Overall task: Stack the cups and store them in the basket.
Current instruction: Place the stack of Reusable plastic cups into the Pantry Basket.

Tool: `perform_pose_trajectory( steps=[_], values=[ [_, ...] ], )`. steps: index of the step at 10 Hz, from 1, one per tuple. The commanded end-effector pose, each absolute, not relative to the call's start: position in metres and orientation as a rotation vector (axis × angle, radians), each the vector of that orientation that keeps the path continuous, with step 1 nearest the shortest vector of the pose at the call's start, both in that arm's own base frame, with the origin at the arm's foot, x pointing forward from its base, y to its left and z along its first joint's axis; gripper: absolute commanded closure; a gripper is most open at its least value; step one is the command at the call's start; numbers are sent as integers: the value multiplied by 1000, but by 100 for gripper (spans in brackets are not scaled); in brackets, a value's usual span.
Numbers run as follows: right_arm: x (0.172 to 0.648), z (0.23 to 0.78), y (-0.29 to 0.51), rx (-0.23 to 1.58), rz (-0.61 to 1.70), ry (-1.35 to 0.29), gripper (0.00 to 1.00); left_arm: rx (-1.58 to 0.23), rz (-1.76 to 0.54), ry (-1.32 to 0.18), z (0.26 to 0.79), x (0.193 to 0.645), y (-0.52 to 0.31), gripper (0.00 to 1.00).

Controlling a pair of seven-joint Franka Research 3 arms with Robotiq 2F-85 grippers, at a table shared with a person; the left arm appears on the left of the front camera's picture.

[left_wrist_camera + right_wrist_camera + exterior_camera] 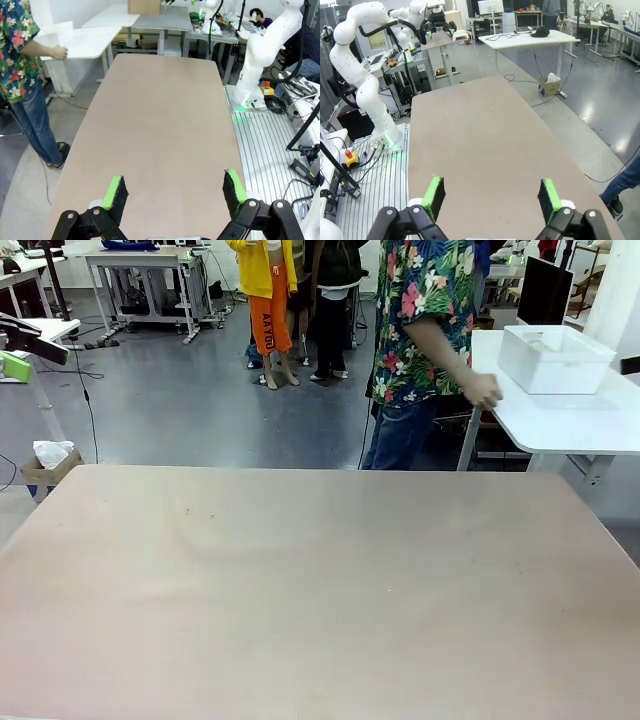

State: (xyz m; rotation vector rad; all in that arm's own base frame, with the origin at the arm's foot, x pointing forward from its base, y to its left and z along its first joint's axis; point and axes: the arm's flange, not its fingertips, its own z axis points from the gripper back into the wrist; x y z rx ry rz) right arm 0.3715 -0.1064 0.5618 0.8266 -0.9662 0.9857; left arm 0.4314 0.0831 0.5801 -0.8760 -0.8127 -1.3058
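Note:
The cups are out of view. The white basket (555,360) stands on a white side table (570,425) beyond the far right corner of the work table. A person in a flowered shirt (425,320) stands there with a hand (484,392) at the side table's edge, next to the basket. In the left wrist view my left gripper (175,192) hangs open above the near end of the table with nothing between its green pads. My right gripper (492,197) is open too, over the table's other end.
The beige work table (320,580) spans the front view. A cardboard box (48,465) sits on the floor past its far left corner. The right arm (260,55) stands beside the table's long edge, as does the left arm (365,75).

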Motion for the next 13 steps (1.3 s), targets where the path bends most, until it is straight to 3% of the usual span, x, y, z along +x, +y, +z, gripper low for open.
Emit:
perform_pose_trajectory(
  steps=[1, 13],
  values=[
    [372, 566, -105, 843, 971, -981, 0, -885, -1297, -808, 584, 430, 82, 0],
    [372, 566, -105, 843, 971, -981, 0, -885, -1297, -808, 584, 430, 82, 0]
  ],
)
